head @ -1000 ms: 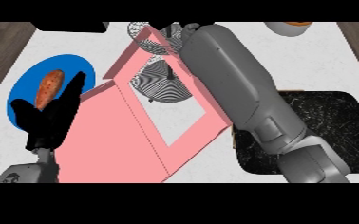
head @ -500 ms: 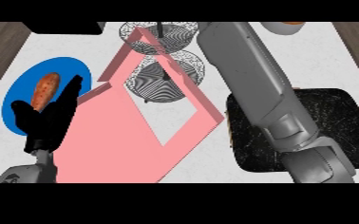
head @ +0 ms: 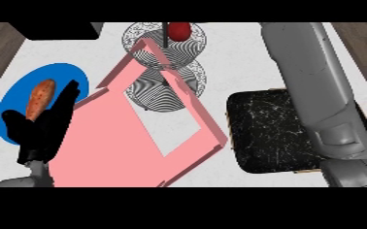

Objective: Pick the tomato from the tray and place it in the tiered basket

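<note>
Tomato (head: 178,30) sits at the far middle of the counter, inside the upper bowl of the wire tiered basket (head: 154,53), just right of the basket's dark centre post; it looks roughly round, so no long axis to note. No hand is touching it. Right arm enters from the near right and runs far along the right side, but its hand passes out of view at the top, so I cannot tell what its fingers are doing. That arm is the nearer one to the basket. Left hand (head: 44,126) rests at the near left with fingers straight and pointing up, holding nothing, well apart from the tomato. Pink open box lies tilted across the middle, its far corner overlapping the basket's upper bowl, nothing visible in it. Blue plate (head: 68,75) at left carries an orange-red sausage-shaped item (head: 39,97). Black tray right. Judgement: placement appears done; remaining move is withdrawing the right arm.
</note>
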Robot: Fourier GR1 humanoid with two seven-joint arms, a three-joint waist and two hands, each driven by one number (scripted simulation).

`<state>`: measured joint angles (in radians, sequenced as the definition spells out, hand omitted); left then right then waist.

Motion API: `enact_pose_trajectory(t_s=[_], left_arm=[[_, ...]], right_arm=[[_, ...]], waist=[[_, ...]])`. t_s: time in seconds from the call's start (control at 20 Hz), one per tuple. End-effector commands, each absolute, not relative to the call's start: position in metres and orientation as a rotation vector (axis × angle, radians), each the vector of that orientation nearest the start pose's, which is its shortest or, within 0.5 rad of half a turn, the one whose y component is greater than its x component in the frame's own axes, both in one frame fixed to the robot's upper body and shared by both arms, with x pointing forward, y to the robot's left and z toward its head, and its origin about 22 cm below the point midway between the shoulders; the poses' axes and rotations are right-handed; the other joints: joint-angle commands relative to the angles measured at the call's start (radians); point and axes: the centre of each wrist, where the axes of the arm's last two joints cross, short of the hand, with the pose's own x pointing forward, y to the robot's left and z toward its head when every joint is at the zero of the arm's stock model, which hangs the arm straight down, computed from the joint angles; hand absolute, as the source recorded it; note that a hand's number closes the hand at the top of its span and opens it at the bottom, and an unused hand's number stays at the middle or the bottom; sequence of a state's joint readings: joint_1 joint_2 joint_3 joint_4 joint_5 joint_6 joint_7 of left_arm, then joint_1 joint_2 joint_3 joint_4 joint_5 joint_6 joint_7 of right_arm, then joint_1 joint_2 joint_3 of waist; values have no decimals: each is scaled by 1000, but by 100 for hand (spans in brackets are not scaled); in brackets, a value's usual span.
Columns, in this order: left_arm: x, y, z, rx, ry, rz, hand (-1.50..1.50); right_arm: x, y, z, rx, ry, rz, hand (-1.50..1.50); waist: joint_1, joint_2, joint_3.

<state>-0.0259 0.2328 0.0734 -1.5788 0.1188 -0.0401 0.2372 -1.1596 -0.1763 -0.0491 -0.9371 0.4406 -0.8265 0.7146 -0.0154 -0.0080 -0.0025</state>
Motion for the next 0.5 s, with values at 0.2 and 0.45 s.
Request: enact_pose_trajectory(t_s=[0.2, 0.45], left_arm=[[249, 304, 35, 110, -1404, -42, 0], [238, 297, 28, 94, -1393, -53, 0]], right_arm=[[387, -230, 250, -747, -1560, -481, -150], [333, -272, 253, -756, -1541, -473, -150]], waist=[[-30, -6, 3], [-25, -7, 3]])
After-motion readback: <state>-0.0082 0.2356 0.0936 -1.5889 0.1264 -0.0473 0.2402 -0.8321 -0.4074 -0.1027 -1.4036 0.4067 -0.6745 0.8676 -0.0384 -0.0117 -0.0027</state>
